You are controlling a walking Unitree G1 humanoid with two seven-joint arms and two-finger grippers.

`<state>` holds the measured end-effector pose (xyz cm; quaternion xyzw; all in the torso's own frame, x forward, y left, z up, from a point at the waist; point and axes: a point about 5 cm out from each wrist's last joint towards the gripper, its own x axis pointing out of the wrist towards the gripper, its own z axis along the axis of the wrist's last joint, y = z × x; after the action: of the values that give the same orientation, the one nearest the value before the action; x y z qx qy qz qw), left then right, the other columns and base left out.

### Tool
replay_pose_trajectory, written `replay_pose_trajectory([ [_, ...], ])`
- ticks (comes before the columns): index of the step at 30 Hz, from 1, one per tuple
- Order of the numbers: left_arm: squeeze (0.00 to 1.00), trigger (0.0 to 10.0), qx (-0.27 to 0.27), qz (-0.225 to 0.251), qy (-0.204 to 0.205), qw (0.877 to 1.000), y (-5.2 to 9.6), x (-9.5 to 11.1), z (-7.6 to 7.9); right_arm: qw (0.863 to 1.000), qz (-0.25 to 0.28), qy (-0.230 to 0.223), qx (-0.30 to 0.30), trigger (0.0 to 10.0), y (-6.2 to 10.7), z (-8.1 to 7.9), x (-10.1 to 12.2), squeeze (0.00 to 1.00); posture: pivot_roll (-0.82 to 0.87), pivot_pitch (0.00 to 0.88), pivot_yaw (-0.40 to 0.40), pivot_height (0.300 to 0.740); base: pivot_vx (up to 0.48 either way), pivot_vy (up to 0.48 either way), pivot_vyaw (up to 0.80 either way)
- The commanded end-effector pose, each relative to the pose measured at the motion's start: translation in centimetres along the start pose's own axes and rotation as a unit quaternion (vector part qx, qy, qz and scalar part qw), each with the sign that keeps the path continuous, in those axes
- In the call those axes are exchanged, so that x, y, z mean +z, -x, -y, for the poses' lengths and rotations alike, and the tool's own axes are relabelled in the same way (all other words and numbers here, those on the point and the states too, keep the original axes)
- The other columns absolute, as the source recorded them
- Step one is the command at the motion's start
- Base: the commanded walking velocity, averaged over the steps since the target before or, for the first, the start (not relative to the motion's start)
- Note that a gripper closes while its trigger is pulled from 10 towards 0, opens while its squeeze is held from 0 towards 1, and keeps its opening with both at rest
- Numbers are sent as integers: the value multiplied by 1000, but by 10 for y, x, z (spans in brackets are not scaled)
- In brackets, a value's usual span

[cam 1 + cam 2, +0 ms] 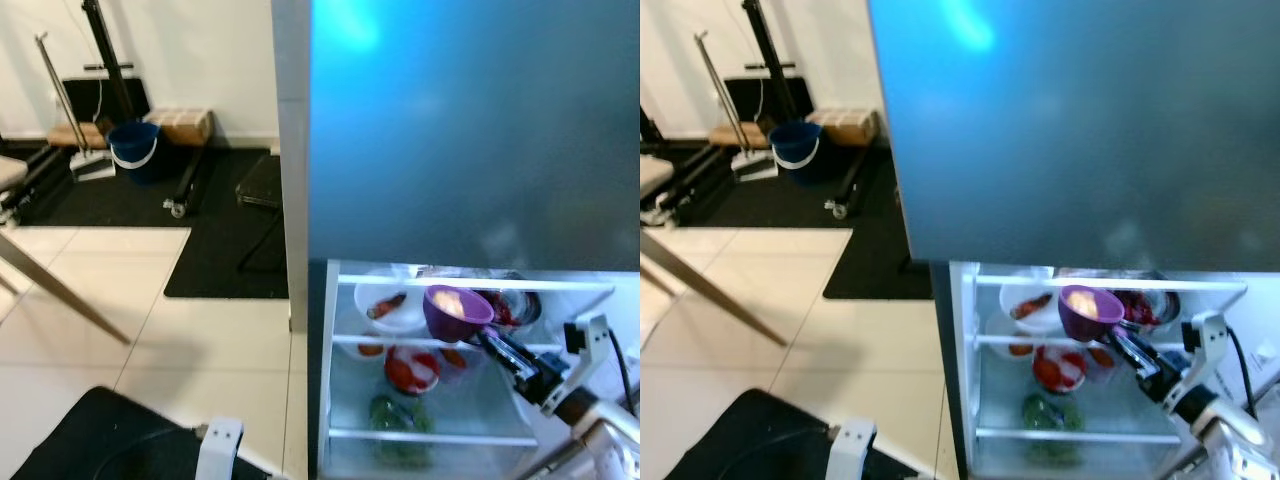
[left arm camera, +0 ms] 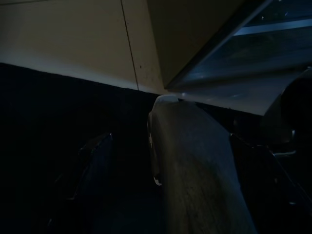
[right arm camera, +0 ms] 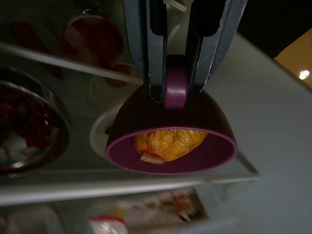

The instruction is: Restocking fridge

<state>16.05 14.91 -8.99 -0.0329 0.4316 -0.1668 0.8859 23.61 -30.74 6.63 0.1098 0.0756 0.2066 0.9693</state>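
Note:
My right gripper is shut on the handle tab of a purple bowl that holds a yellow-orange piece of food. The bowl hangs at the front of the open fridge's upper glass shelf. In the right wrist view the two fingers pinch the bowl's tab from both sides. On that shelf sit a white bowl and a metal bowl with red food. My left arm hangs low at the frame's bottom.
Below, a shelf carries a clear tub of red food and greens lie lower. The fridge's dark upper door fills the top right. A blue bucket and black mats lie on the tiled floor left.

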Motion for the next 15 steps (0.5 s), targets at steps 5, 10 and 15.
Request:
replay_pose_trajectory([
  [5, 0, 10000, -14, -33, 10, 999, 2, -17, 7, 999, 36, 34, -7, 10000, 2, 7, 22, 0, -18, 0, -14, 622, 0, 0, 0],
  [10, 0, 10000, -15, -30, 8, 999, 2, -15, 8, 998, 37, 57, -6, 10000, 4, 9, 30, 0, -18, 0, -14, 607, 0, 0, 0],
  [15, 0, 10000, -16, -30, 8, 999, 2, -15, 8, 997, 47, 67, 5, 10000, 5, 8, 37, 0, -18, 0, -14, 582, 0, 0, 0],
])
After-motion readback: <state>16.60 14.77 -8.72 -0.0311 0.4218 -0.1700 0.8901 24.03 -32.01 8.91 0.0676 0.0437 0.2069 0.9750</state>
